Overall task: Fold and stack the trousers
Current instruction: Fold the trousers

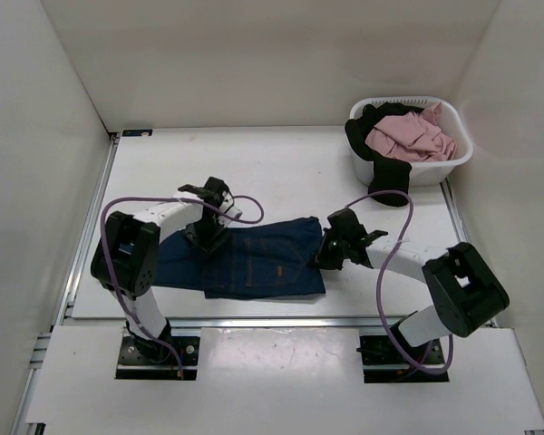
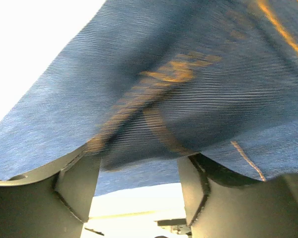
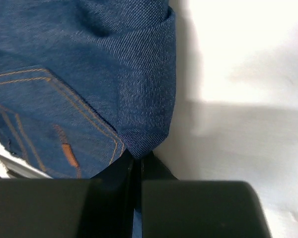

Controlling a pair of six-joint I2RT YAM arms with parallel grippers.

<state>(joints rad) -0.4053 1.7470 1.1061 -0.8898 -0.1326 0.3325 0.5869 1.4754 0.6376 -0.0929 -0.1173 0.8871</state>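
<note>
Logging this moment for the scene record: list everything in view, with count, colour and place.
trousers: one pair, dark blue denim, lying near the table's front middle
basket: one, white, far right corner
pink garment: one, pink, inside the basket
black garment: one, black, draped over the basket's rim
table: one, white, under everything
cables: two, purple, one looping along each arm
left gripper: one, black, open, at the trousers' far edge
right gripper: one, black, shut on the trousers' right corner
</note>
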